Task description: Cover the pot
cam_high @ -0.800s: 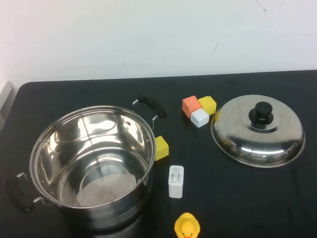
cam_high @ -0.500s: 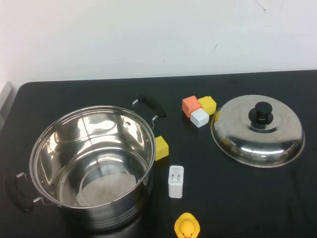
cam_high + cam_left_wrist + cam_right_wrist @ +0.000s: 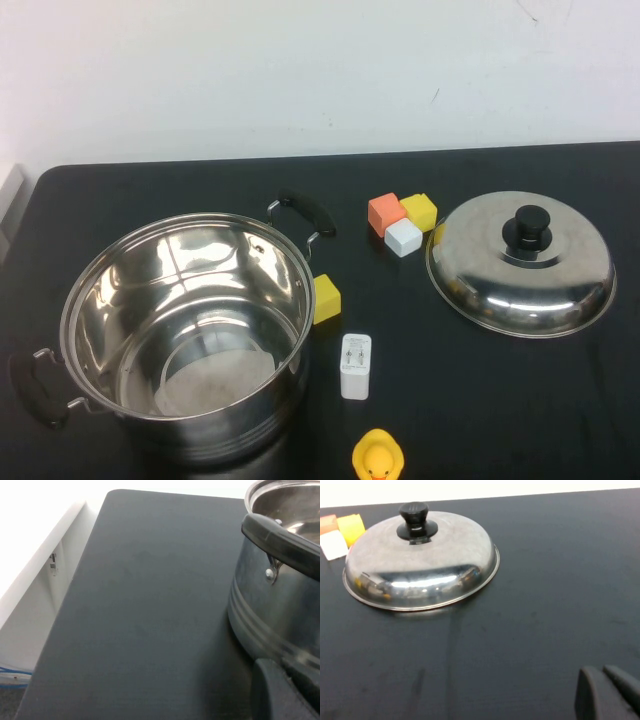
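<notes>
Fingers: shut and empty on both, left gripper (image 3: 280, 692) parked by pot (image 3: 185, 335), right gripper (image 3: 610, 692) near lid (image 3: 520, 265) | pot open, desk's (image 3: 150, 190) left side | risk: slick dome, knob (image 3: 527, 228) grab slipping, lid clanging off rim

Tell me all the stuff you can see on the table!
pot: one, shiny steel, black handles, near left, open and empty
lid: one, steel with black knob, flat on the table at right
blocks: two yellow, one orange, one white, between pot and lid
charger: one, white, right of the pot
duck: one, yellow, near edge
table: one, black
left tool: black, beside the pot
right tool: black, short of the lid
</notes>
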`<state>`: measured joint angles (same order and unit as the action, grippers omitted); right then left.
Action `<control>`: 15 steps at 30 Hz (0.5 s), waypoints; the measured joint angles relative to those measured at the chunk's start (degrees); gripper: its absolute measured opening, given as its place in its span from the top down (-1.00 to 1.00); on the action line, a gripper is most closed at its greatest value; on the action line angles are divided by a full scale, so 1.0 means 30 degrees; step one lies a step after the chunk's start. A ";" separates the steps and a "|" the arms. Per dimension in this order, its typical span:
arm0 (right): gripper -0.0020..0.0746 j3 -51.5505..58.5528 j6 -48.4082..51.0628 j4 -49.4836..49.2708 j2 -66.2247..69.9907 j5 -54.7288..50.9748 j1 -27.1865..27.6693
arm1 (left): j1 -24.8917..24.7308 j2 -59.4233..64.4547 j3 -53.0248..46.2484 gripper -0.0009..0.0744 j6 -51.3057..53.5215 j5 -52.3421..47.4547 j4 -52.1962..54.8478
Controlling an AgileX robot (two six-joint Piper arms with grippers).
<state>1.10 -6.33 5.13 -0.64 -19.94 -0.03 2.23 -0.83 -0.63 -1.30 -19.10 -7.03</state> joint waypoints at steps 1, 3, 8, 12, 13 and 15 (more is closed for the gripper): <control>0.95 0.0000 0.0000 0.0028 0.0000 0.0000 0.0000 | 0.0000 0.0000 0.0000 0.98 0.0000 0.0000 0.0000; 0.95 0.0000 0.0000 0.0028 0.0000 -0.0013 0.0000 | 0.0000 0.0000 0.0000 0.98 0.0000 0.0000 0.0000; 0.95 0.0000 -0.1560 -0.2044 0.0000 0.0053 0.0000 | 0.0000 0.0000 0.0000 0.98 0.0000 0.0000 0.0000; 0.95 0.0129 -0.5340 -0.9097 0.0000 0.0337 0.0000 | 0.0000 0.0000 0.0000 0.98 0.0000 0.0000 0.0000; 0.95 0.0124 -0.5736 -1.0395 0.0000 0.0337 0.0000 | 0.0000 0.0000 0.0000 0.98 0.0000 0.0000 0.0000; 0.95 0.0124 -0.5584 -1.1385 0.0000 0.0337 0.0000 | 0.0000 0.0000 0.0000 0.98 0.0000 0.0000 0.0000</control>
<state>1.47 -23.08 -29.03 -0.64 -18.92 -0.03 2.23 -0.83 -0.63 -1.30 -19.10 -7.03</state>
